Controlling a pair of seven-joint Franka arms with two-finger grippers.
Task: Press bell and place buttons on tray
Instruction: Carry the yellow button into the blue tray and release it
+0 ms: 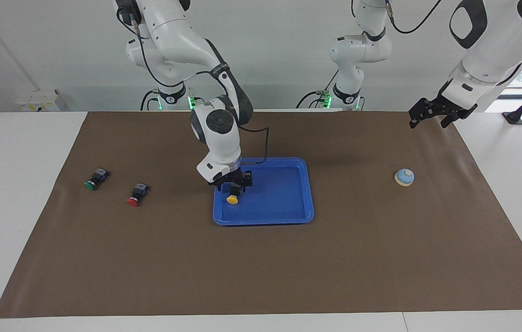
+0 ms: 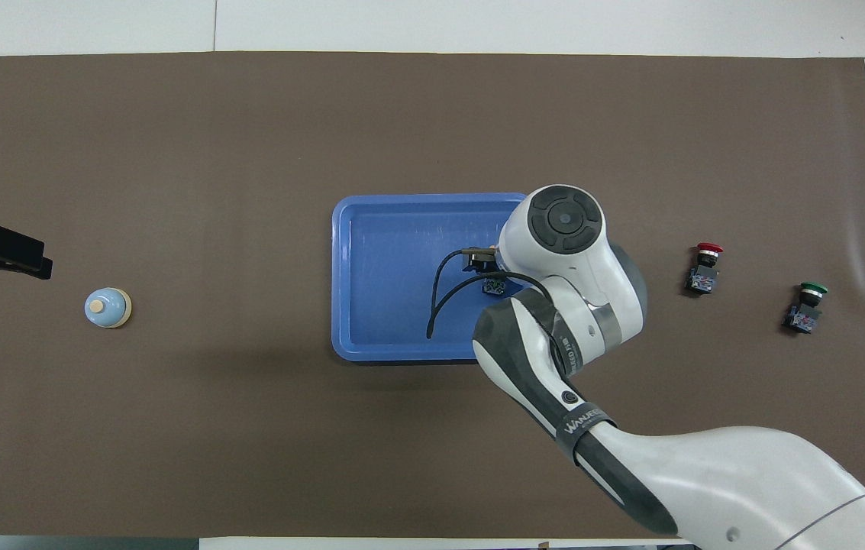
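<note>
— Brown matting (image 1: 261, 258) covers the white table, with a pale wall past the arm bases. Where is the right gripper (image 1: 233, 183)?

— Over the blue tray (image 1: 284, 216), at the tray's end toward the right arm. The yellow button (image 1: 232, 198) lies on the tray floor directly under the jaws, cap pointing away from the robots.

— Are those jaws clamped on it?

— No, they are opening.

— And the other buttons?

— The red button (image 1: 136, 194) and the green button (image 1: 95, 179) lie on the mat off to the side of those jaws, toward the right arm's end, the green one farthest out.

— The bell (image 1: 404, 177)?

— On the mat toward the left arm's end, below the left gripper (image 1: 431, 115), which waits raised; its jaws are open.
</note>
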